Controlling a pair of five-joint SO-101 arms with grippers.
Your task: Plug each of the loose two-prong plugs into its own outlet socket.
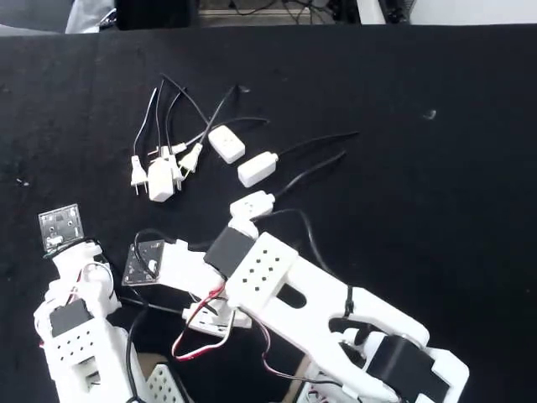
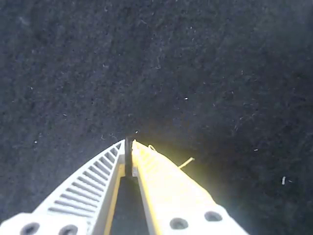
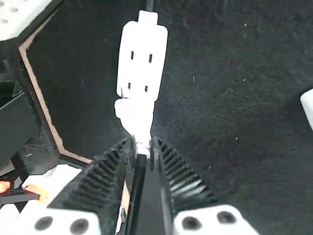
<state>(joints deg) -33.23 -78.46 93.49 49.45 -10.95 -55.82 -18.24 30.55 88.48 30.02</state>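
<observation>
In the right wrist view my right gripper is shut on a small white plug. The plug touches the near end of a white outlet socket that lies flat with two pairs of slots facing up. From above, that socket lies mid-table with my right gripper just to the right of it. Three more sockets lie farther back. Loose two-prong plugs lie with their black cords around a white block. My left gripper is shut with nothing in it, over bare black cloth.
Black cloth covers the table, and its back right part is bare. Black cords run from the sockets toward the back right. The left arm's body stands at the front left, near the right arm's wires.
</observation>
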